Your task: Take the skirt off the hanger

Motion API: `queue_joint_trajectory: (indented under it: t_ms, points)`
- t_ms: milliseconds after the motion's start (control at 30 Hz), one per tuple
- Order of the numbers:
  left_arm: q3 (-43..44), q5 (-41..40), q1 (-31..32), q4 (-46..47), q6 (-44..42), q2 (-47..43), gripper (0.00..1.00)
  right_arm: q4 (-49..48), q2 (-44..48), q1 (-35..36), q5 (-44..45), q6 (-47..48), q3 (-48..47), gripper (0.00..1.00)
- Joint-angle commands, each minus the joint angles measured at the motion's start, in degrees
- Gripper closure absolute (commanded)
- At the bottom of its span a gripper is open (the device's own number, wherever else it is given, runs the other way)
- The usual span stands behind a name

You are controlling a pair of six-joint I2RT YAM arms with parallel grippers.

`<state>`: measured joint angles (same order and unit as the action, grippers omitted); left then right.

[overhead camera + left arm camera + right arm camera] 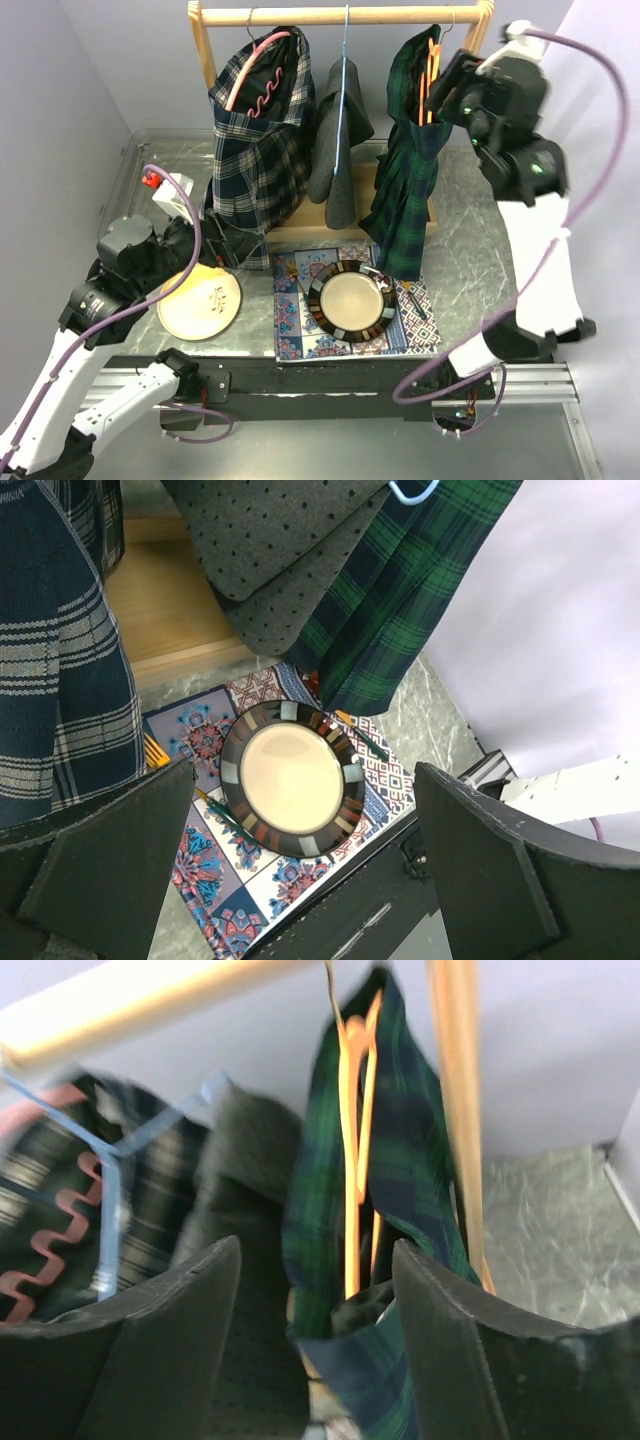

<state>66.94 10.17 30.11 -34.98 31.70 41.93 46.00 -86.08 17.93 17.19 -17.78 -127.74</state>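
Green tartan pleated skirt (400,1160) is hanging on a thin orange hanger (350,1140); right gripper (318,1255), half-open and empty, is still short of both, risking clamping hanger with cloth.

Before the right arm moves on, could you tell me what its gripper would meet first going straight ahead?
Most likely the green skirt, whose fabric lies ahead of the fingers of the right gripper, with the orange hanger inside it; depth is hard to judge.
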Motion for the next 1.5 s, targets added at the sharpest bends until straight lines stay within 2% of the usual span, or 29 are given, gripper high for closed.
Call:
queue_joint_trajectory:
  t_ms: [0, 233, 433, 633, 767, 1000, 1267, 1400, 1467]
  points:
    - [-1.2, -0.4, 0.1, 1.2, -1.3, -1.0, 0.03, -7.0, -0.6, -1.2, -4.3, 1.7, 2.8, 0.35]
    - [-4.4, -0.2, 0.1, 3.0, -0.2, -2.0, 0.03, -11.4, -5.5, -3.0, 2.8, 4.3, 0.6, 0.43]
    - [-6.6, 0.3, 0.1, 6.8, 1.1, -4.1, 0.03, -12.9, -9.2, -4.7, 2.8, 4.9, -0.3, 0.44]
    - [-6.6, -1.4, 0.1, 5.5, -0.5, -3.8, 0.03, -15.0, -10.7, -5.7, -1.5, 4.1, -0.9, 0.45]
    - [-8.8, -2.6, 0.1, 6.5, -0.7, -4.7, 0.03, -17.2, -12.3, -5.7, -0.2, 3.8, 0.0, 0.48]
    - [-8.5, -2.4, 0.1, 7.7, -0.8, -4.1, 0.03, -16.4, -16.8, -5.8, 3.6, 5.3, -5.3, 0.52]
    - [-7.6, -1.4, 0.1, 9.1, -0.7, -1.7, 0.03, -17.1, -19.1, -5.7, 3.6, 4.6, -5.6, 0.54]
    - [-7.1, -2.2, 0.1, 8.6, -1.4, -0.9, 0.03, -18.1, -19.7, -5.8, 3.2, 4.8, -7.3, 0.69]
    - [-7.0, -2.4, 0.1, 8.7, -1.5, -0.5, 0.03, -18.6, -19.6, -5.7, 2.3, 4.8, -8.7, 0.83]
